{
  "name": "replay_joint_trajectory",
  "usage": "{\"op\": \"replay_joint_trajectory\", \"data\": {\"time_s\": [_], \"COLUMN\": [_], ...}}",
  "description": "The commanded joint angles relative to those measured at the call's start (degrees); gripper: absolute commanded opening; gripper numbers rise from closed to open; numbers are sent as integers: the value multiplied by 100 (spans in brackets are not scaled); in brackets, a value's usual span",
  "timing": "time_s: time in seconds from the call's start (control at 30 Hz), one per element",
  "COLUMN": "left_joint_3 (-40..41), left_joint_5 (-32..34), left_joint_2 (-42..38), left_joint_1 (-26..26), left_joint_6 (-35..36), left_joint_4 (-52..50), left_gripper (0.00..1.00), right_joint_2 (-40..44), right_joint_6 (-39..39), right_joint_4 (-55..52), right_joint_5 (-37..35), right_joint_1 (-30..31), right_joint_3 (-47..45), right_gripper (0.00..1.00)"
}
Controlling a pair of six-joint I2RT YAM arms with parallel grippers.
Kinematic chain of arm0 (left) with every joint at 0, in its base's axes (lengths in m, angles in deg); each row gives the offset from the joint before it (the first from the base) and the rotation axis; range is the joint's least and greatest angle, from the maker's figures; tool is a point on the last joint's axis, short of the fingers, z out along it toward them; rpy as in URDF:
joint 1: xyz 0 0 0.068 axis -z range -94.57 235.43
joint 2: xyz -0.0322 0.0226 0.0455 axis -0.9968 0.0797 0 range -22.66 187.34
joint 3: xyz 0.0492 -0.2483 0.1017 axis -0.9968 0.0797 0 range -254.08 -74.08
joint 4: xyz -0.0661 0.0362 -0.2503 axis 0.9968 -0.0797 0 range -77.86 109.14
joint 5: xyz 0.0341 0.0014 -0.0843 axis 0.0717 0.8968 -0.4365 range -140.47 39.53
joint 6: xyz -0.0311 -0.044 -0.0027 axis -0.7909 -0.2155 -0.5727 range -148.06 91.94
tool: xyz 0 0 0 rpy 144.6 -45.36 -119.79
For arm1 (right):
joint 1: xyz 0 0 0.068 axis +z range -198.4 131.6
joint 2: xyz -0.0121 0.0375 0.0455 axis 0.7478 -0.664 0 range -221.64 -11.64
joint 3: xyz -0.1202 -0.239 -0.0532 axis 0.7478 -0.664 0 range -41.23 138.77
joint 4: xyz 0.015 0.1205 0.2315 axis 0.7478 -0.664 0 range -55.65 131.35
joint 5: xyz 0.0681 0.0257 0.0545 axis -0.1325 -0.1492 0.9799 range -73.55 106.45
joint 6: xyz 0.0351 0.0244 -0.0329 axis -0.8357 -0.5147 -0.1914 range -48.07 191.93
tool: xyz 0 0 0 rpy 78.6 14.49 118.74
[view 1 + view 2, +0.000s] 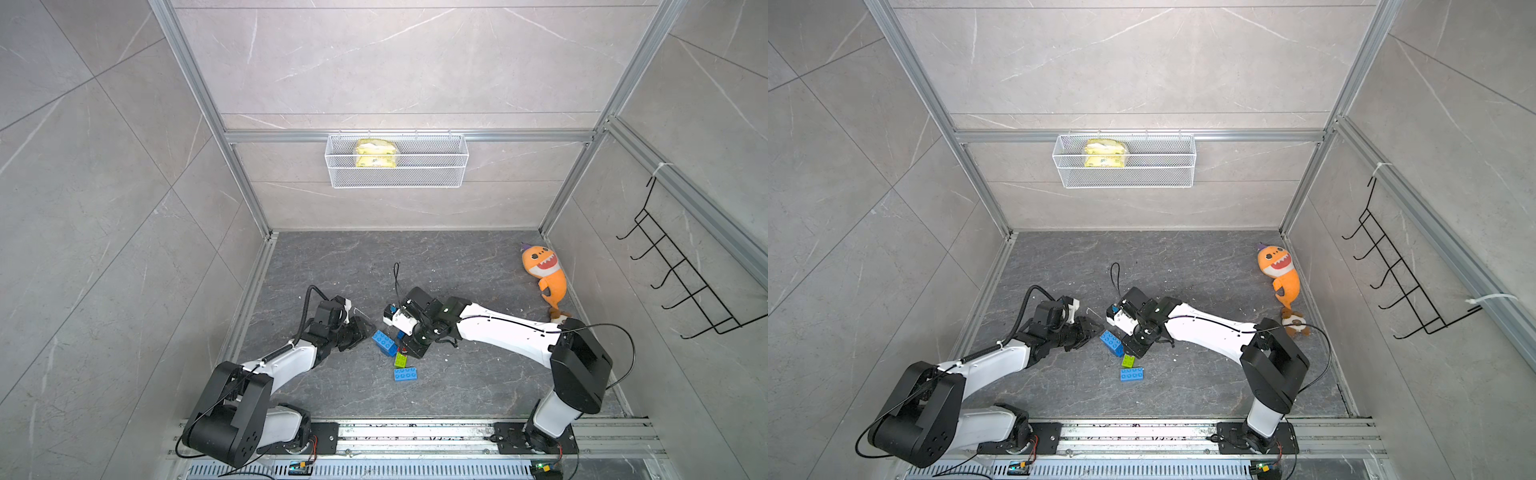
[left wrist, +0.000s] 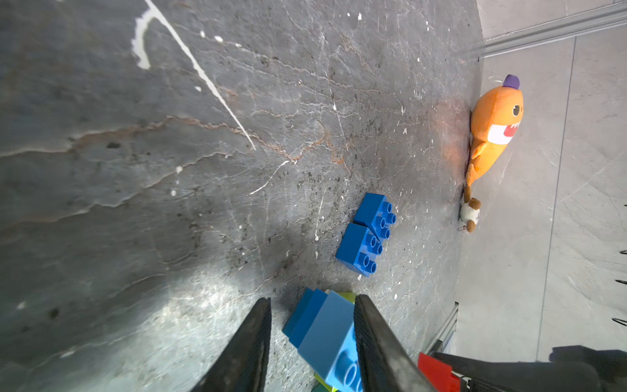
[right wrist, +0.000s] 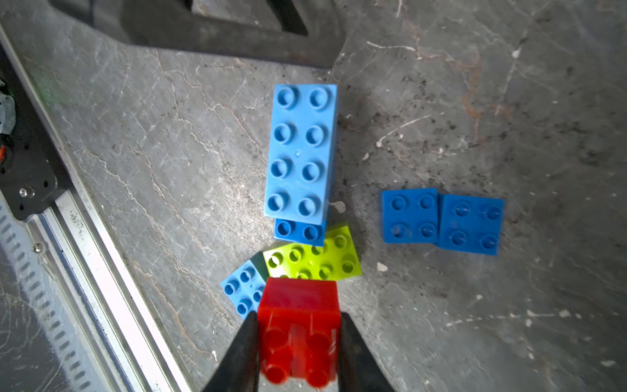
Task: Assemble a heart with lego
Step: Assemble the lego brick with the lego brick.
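Note:
The heart [image 3: 300, 149] lies on the dark floor as a clump: a long light blue brick on a darker blue one [image 3: 300, 230], a lime green brick [image 3: 315, 259] and a small light blue brick [image 3: 241, 288]. In a top view the heart [image 1: 384, 343] sits between the arms. My left gripper [image 2: 314, 298] is open and just short of the stack; neither finger touches the light blue brick. My right gripper [image 3: 298, 314] is shut on a red brick [image 3: 298, 339], studs toward the camera, just above the lime green brick. Two dark blue square bricks [image 3: 441, 220] lie side by side nearby.
An orange plush shark [image 1: 544, 270] and a small brown plush [image 1: 1293, 322] lie by the right wall. A wire basket [image 1: 397, 160] hangs on the back wall and a black hook rack [image 1: 681, 270] on the right wall. A metal rail [image 1: 415, 432] runs along the front edge.

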Motion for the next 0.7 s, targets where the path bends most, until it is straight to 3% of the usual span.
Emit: {"op": "replay_joint_trajectory", "data": {"time_s": [0.0, 0.67], "left_joint_3": [49, 232], "left_joint_5": [-358, -483], "left_joint_2": [149, 329], "left_joint_1": [-14, 170], "left_joint_6": [-54, -273], "left_joint_4": [445, 992], "left_gripper": [44, 40], "right_joint_2": [-210, -754], "right_joint_6": [-191, -616], "right_joint_4": [-170, -157], "right_joint_5": [-141, -511], "right_joint_1": [65, 235], "right_joint_3": [272, 613], "right_gripper": [31, 31]}}
